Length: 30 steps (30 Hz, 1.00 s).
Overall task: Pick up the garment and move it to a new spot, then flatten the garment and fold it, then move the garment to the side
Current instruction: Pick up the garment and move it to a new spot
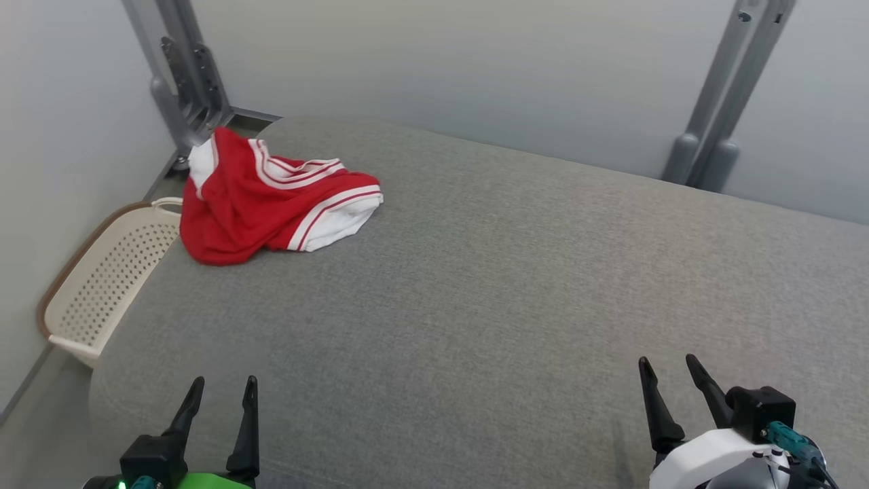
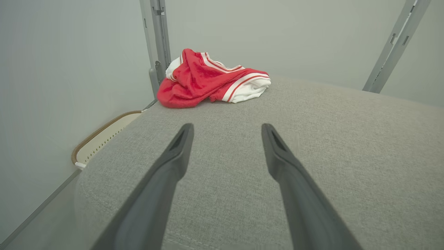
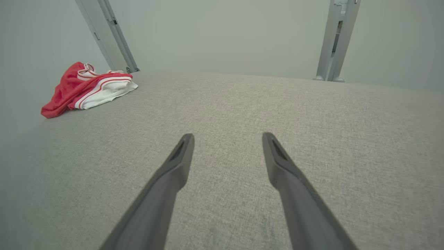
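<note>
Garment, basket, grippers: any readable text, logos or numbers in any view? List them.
No readable text in these views.
garment: red with white-and-red striped trim; no letters or numbers on the folds that show, and the crumple may hide print.
basket: perforated, no label visible.
left gripper, right gripper: plain dark fingers, no markings.
posts: bare grey metal.

A broad grey fabric surface (image 1: 509, 285) with rounded edges and a fine weave carries a crumpled red garment (image 1: 251, 204) with white striped trim. The garment lies on the corner just beside the perforated cream basket (image 1: 108, 272).
</note>
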{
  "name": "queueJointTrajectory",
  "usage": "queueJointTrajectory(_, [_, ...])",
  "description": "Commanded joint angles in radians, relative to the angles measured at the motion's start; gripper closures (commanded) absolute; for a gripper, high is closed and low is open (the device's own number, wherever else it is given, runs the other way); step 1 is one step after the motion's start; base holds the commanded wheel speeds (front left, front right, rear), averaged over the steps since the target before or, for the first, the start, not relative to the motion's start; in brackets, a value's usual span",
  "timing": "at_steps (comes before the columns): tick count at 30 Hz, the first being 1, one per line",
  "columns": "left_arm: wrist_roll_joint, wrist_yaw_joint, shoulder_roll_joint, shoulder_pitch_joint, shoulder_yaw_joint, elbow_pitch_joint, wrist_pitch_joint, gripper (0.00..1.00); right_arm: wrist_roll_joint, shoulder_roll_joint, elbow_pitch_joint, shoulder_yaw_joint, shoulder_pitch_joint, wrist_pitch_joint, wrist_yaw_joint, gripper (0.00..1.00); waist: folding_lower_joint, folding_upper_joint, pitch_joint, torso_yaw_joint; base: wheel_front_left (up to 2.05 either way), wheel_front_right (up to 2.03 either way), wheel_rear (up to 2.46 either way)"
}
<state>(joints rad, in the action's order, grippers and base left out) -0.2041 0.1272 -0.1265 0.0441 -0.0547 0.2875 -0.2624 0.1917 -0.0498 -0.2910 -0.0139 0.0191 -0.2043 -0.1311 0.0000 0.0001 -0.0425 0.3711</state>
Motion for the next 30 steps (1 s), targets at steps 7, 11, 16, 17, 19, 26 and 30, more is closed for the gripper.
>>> queueJointTrajectory(7, [-0.007,-0.003,-0.008,0.024,0.020,-0.017,-0.003,0.00,0.004,-0.002,-0.006,-0.039,-0.026,0.003,0.001,0.00,0.0000,-0.0001,0.020,0.136,0.00,0.00,0.00])
queueJointTrajectory(11, [-0.008,-0.007,0.002,0.034,0.042,-0.036,-0.003,0.00,-0.003,-0.003,-0.013,-0.070,-0.051,0.008,0.001,0.00,0.0000,-0.0001,0.037,0.146,0.00,0.00,0.00])
queueJointTrajectory(16, [0.001,-0.012,0.013,0.054,0.062,-0.055,-0.003,0.00,-0.007,-0.002,-0.025,-0.093,-0.081,0.012,0.001,0.00,0.0000,-0.0001,0.050,0.153,0.00,0.00,0.00])
queueJointTrajectory(17, [0.003,-0.012,0.015,0.055,0.064,-0.059,-0.003,0.00,-0.009,-0.002,-0.028,-0.095,-0.085,0.012,0.001,0.00,0.0000,-0.0001,0.052,0.154,0.00,0.00,0.00])
queueJointTrajectory(19, [0.005,-0.012,0.020,0.056,0.067,-0.065,-0.003,0.00,-0.009,-0.002,-0.033,-0.098,-0.090,0.011,0.001,0.00,0.0000,-0.0001,0.055,0.155,0.00,0.00,0.00])
queueJointTrajectory(26, [0.009,-0.006,0.026,0.030,0.061,-0.050,-0.003,0.00,-0.015,-0.002,-0.039,-0.105,-0.100,0.009,0.001,0.00,0.0000,-0.0001,0.061,0.153,0.00,0.00,0.00])
queueJointTrajectory(30, [0.016,-0.001,0.005,-0.049,0.020,0.010,0.013,0.00,-0.030,-0.003,-0.025,-0.098,-0.101,0.019,0.001,0.00,0.0000,-0.0001,0.076,0.151,0.00,0.00,0.00])
